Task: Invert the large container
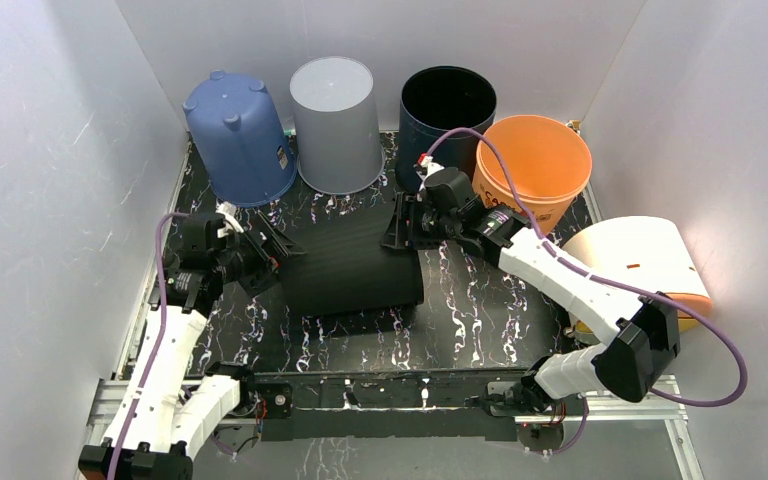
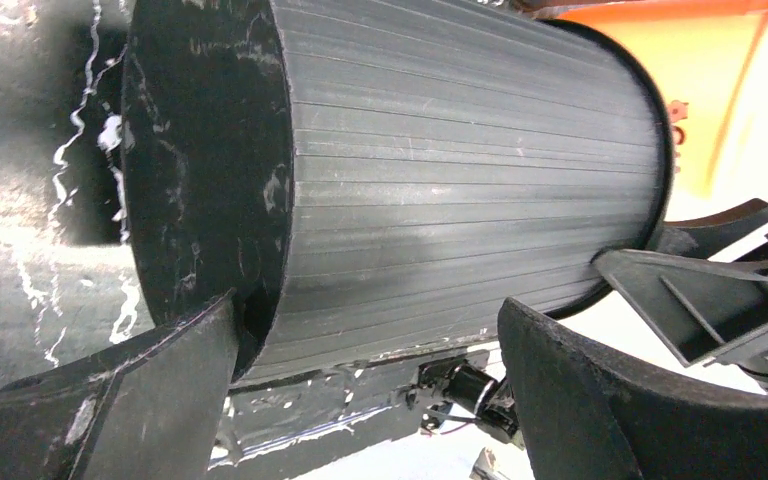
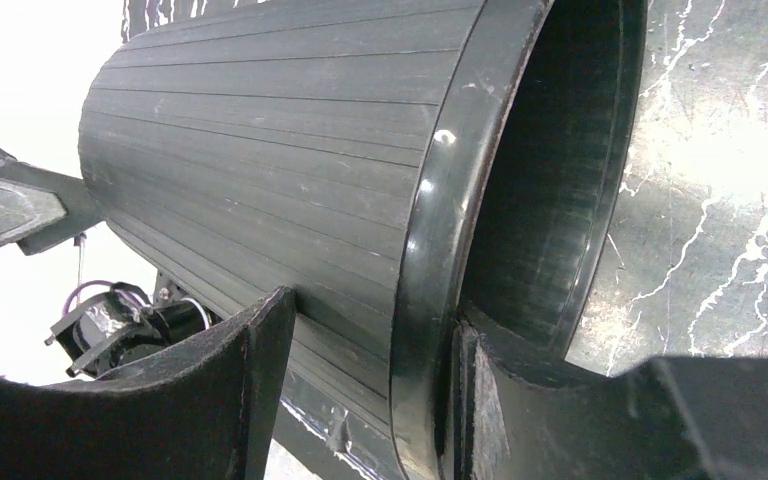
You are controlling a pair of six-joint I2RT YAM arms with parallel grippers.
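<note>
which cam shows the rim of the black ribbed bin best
Right wrist view: the rim of the black ribbed container is large and close, with the right gripper straddling it, one finger inside the mouth. Top view shows the rim only small, edge-on beside that gripper. Left wrist view shows just its far edge beyond the closed base.
</note>
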